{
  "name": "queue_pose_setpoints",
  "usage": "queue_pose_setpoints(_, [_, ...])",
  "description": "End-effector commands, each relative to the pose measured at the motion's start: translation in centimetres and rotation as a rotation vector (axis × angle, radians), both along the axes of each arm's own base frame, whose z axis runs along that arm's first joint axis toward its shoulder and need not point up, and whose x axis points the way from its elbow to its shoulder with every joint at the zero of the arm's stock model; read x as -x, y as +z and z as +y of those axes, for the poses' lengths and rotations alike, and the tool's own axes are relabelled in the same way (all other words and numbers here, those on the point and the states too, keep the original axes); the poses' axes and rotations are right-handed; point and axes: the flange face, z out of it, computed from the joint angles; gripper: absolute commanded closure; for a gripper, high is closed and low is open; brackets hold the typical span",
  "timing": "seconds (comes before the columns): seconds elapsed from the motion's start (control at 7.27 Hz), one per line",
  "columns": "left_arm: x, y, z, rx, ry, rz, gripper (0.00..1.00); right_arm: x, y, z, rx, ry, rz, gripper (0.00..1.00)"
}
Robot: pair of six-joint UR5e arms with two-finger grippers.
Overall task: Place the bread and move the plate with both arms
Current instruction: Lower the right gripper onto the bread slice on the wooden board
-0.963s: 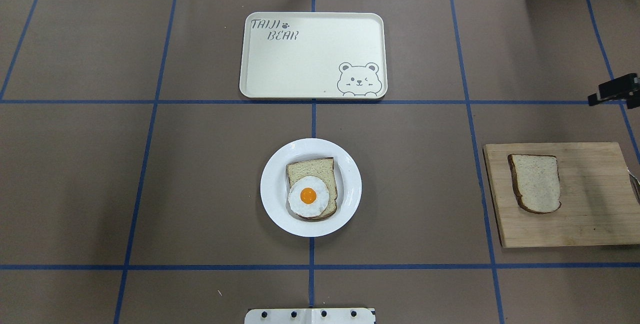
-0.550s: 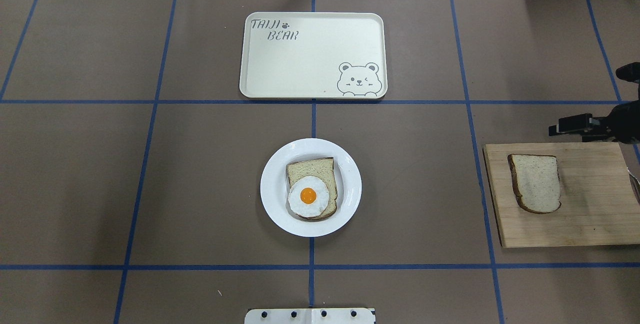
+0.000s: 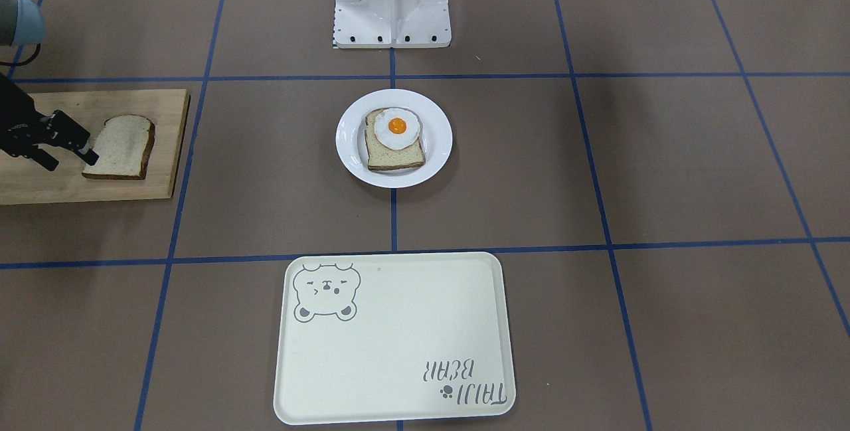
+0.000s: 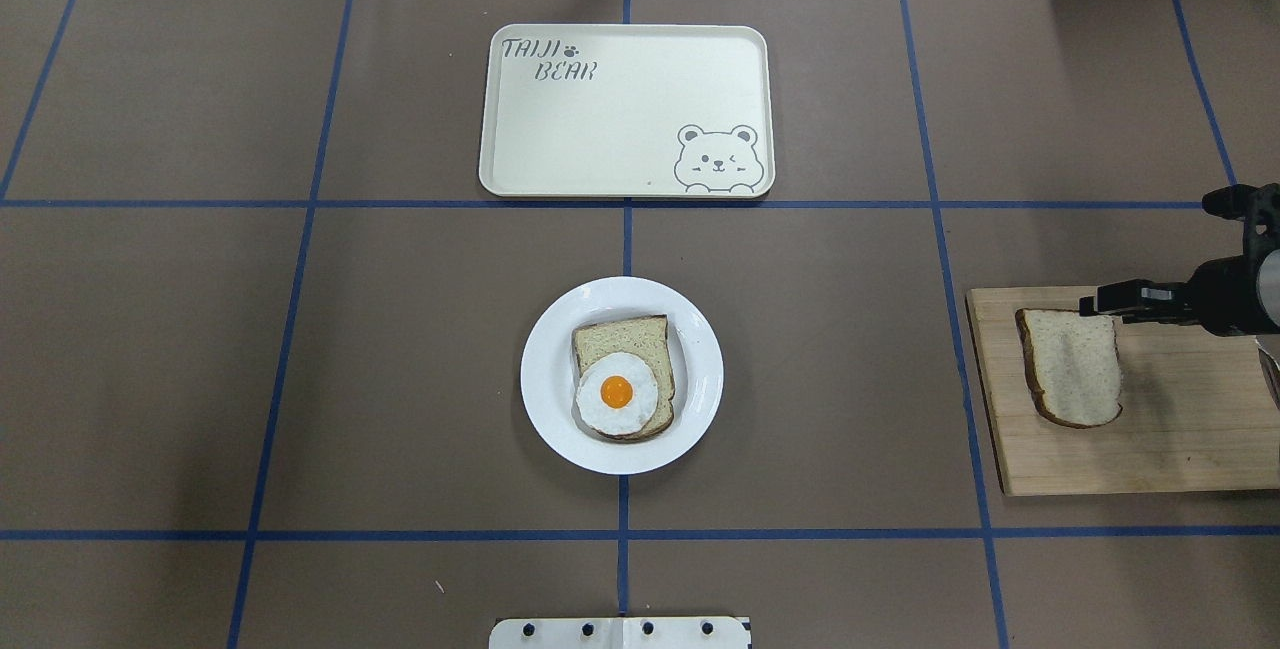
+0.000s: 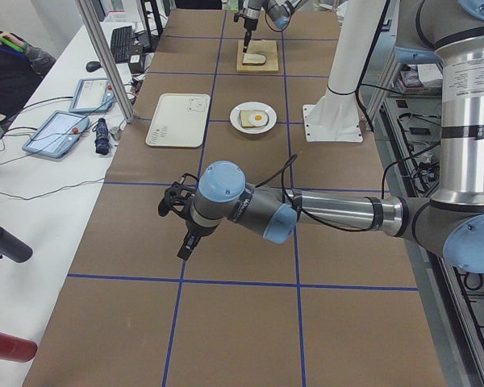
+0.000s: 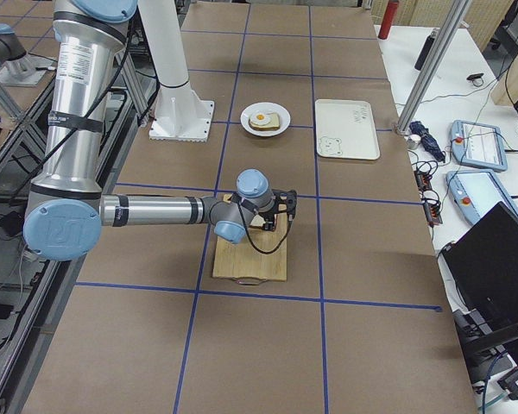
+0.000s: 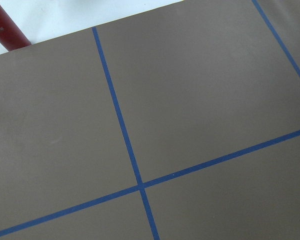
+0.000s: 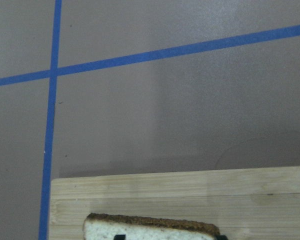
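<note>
Wooden board [image 4: 1190, 429] gives the bread [image 4: 1072, 369] little grip — the right pincer [image 4: 1098, 305], spread wide at its crust, might only shove it.

Two bread slices [image 4: 1072, 367] [image 4: 622, 335], one plate [image 4: 700, 375], one tray [image 4: 620, 114]

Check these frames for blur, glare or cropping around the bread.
Overhead: even light, right gripper slightly soft, its arm cropped at the edge. Right wrist: bread cut off by the bottom edge, faint shadow on the table. Front-facing: sharp, no glare.
</note>
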Motion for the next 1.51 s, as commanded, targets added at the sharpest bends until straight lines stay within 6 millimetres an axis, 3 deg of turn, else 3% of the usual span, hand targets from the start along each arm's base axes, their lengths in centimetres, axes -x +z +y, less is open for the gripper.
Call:
queue_pose_setpoints(0.0, [0.0,0.1,0.2,0.002,-0.005,0.003,0.01,0.9,1.0,1.1,-0.008,-0.009,0.034,0.37])
queue_pose_setpoints(0.41, [0.0,0.3,0.3,0.007,-0.005,0.003,0.01,0.1,1.8,1.8,-0.003,-0.002,0.053,0.4])
queue_pose_setpoints(0.69, [0.0,0.3,0.3,0.007,-0.005,0.003,0.01,0.8,1.9,2.0,-0.01,-0.004,0.064,0.47])
queue_pose_setpoints(1.1, [0.0,0.3,0.4,0.007,-0.007,0.003,0.01,1.8,1.9,2.3,-0.016,-0.014,0.07,0.5])
queue_pose_setpoints(1.24, [0.0,0.4,0.4,0.008,-0.005,0.003,0.01,1.8,1.8,2.2,-0.018,-0.015,0.07,0.55])
queue_pose_setpoints(1.38, [0.0,0.4,0.4,0.008,-0.005,0.003,0.01,1.8,1.7,2.2,-0.019,-0.015,0.069,0.82])
